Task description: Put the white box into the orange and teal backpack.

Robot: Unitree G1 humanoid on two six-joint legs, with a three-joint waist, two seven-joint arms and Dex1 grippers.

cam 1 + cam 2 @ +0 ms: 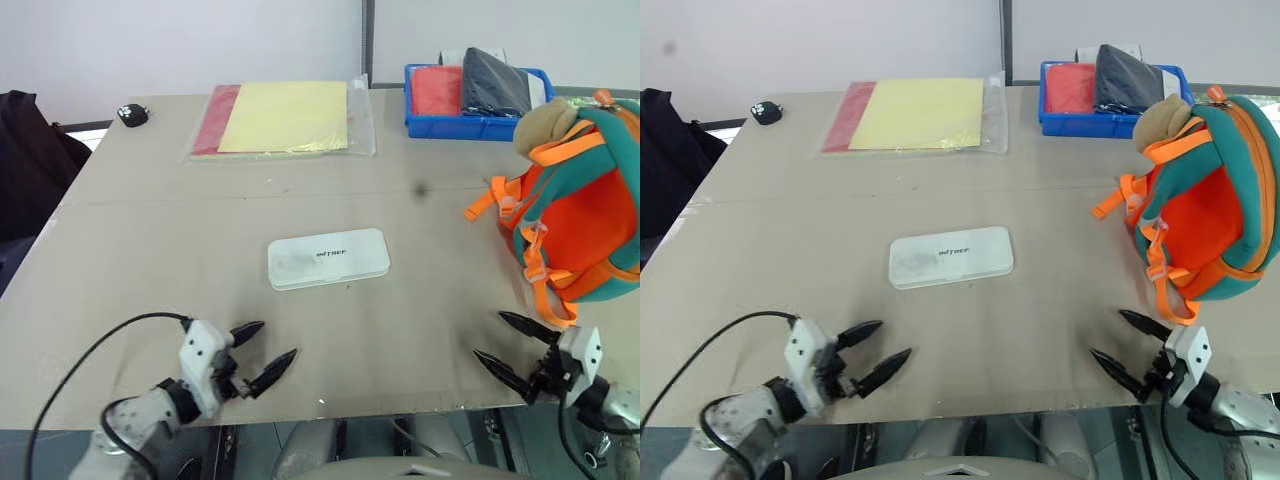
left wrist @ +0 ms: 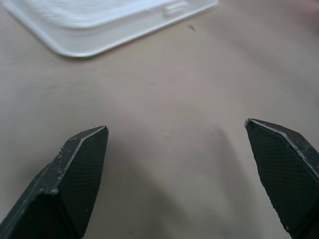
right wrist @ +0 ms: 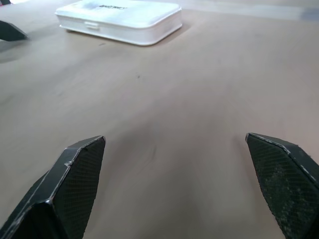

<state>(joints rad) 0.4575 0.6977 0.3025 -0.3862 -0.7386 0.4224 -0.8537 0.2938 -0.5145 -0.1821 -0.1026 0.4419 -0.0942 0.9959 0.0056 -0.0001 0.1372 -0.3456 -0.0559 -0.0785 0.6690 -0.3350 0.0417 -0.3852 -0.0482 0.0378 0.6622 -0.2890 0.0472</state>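
white box (image 1: 328, 258) flat mid-table, backpack (image 1: 580, 215) at right, both claws (image 1: 267, 352) (image 1: 512, 345) released, empty

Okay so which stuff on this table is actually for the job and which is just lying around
For the job: white box; orange and teal backpack.

Lying about: yellow-and-red folder; blue bin of clothes; small black object at the far corner.

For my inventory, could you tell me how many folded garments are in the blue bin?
2 visible: a red one on the left side of the bin, a dark grey one right of it. More may lie hidden underneath.
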